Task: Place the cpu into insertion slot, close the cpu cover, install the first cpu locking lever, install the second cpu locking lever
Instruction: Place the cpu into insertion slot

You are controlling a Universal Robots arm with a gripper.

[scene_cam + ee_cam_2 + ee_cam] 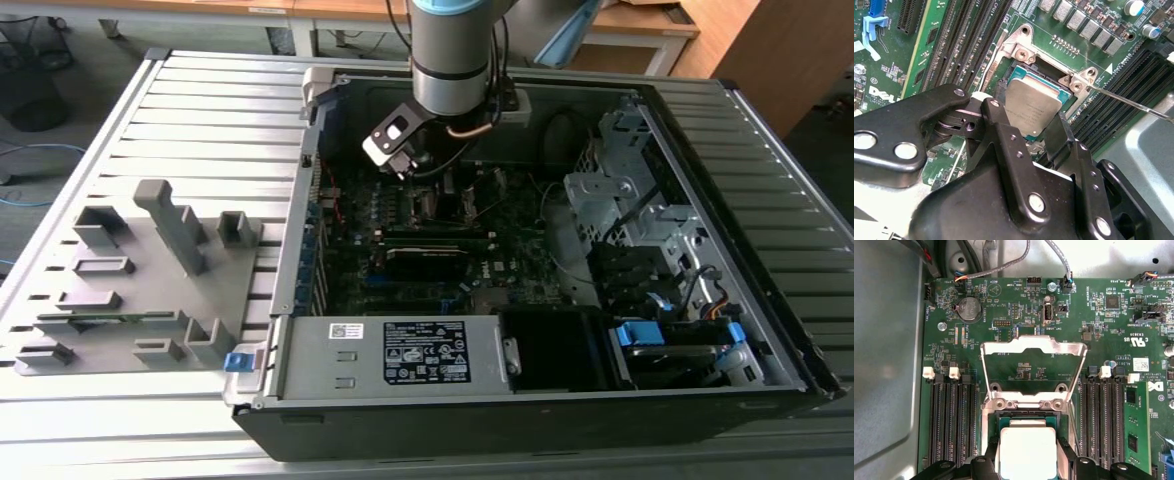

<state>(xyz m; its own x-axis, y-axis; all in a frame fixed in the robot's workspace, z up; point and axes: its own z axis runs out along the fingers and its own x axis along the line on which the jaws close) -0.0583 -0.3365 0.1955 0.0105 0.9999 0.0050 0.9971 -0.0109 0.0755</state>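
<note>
My gripper [1026, 116] straddles the cpu [1032, 100], a flat silver-tan square, with a black finger pressed on each of two opposite edges. The chip sits level right at the insertion slot [1026, 69], whose black edge and silver rim show beyond it. In the first wrist view the cpu [1026, 442] lies between the fingers [990, 456] over the slot [1026, 418]. The cpu cover [1034, 344] stands flipped open, away from the slot. A thin metal lever rod [1134, 103] sticks out beside the socket. In the exterior view the gripper [416, 170] hangs low inside the computer case.
Long black memory slots [949, 425] flank the socket on both sides. The green motherboard [400, 215] lies inside the open case [747, 330], with a power supply [387, 355] at the front. A grey fixture block [147, 270] stands at the exterior view's left.
</note>
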